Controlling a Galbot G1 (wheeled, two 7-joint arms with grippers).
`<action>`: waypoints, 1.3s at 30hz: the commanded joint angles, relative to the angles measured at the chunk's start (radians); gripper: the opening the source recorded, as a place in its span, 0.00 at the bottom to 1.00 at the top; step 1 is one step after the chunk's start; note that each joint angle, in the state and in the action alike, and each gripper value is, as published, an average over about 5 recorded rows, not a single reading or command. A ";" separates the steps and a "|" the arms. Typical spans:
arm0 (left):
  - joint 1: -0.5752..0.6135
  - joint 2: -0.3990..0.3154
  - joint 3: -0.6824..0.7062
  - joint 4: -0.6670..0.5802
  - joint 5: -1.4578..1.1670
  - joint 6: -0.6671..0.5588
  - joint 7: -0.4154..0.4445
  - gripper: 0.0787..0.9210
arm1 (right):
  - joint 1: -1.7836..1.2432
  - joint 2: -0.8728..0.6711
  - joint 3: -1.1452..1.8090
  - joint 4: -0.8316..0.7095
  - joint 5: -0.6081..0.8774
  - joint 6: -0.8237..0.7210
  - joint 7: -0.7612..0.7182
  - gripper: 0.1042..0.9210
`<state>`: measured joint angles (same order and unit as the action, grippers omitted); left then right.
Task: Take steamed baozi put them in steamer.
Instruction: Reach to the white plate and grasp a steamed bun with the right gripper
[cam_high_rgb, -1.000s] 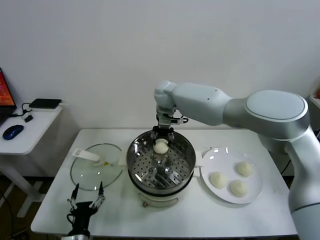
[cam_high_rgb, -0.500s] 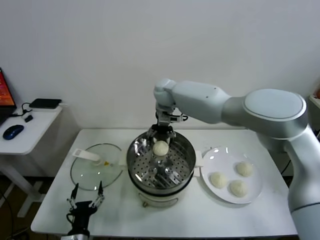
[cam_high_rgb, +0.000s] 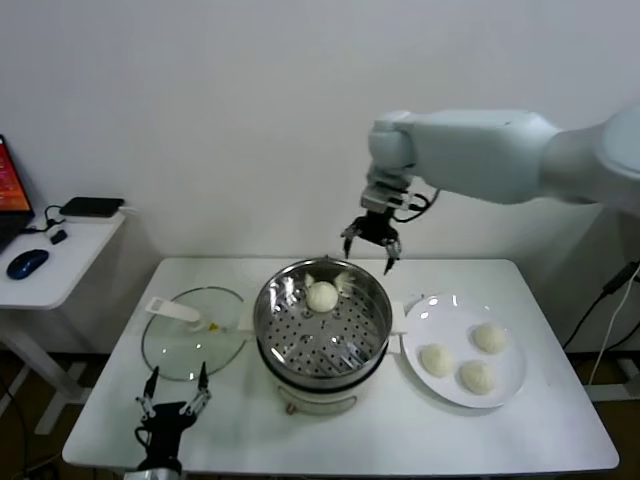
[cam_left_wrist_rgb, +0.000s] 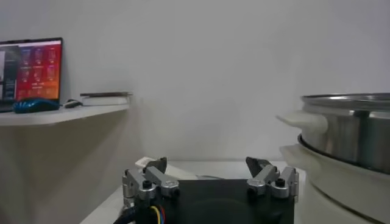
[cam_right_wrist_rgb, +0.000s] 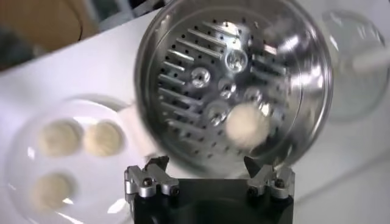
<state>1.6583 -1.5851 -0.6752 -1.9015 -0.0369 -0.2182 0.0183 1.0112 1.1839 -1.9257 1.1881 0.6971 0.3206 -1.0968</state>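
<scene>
Now the table (cam_high_rgb: 560, 440) carries, from nine o'clock to three o'clock, a glass lid (cam_high_rgb: 193, 345), the steamer (cam_high_rgb: 322, 330) at its middle, and a white plate (cam_high_rgb: 512, 385). One bun (cam_high_rgb: 322, 296) already sits on the perforated tray toward the steamer's twelve o'clock side; the other three buns (cam_high_rgb: 475, 360) lie clustered on the plate, well apart from the pot. The right gripper (cam_high_rgb: 371, 242) hangs in the air above the table's far edge, at about one o'clock from the steamer, with its jaws spread and nothing between them. From there the plate's buns lie down and away toward roughly four o'clock, so the coming reach should, I judge, swing the arm outward and down over the plate. The buns are round, so no long axis dictates the wrist angle. The right arm, reaching in from three o'clock with the wrist pointing down, is clearly the nearer one. In the right wrist view the steamer and plate both lie below the open jaws. The left gripper (cam_high_rgb: 170, 408) waits low at the table's seven o'clock corner, jaws spread and empty, beside the lid.
</scene>
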 joint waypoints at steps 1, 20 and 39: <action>-0.001 0.004 0.015 0.004 -0.002 0.003 0.000 0.88 | 0.129 -0.259 -0.224 0.275 0.275 -0.479 0.092 0.88; -0.001 0.014 -0.004 0.033 0.007 -0.004 -0.003 0.88 | -0.282 -0.359 -0.009 0.212 -0.055 -0.575 0.233 0.88; -0.012 0.011 -0.004 0.061 0.022 -0.008 -0.001 0.88 | -0.474 -0.342 0.127 0.111 -0.138 -0.589 0.294 0.88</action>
<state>1.6479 -1.5732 -0.6794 -1.8461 -0.0184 -0.2259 0.0172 0.6420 0.8505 -1.8643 1.3370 0.6069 -0.2492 -0.8430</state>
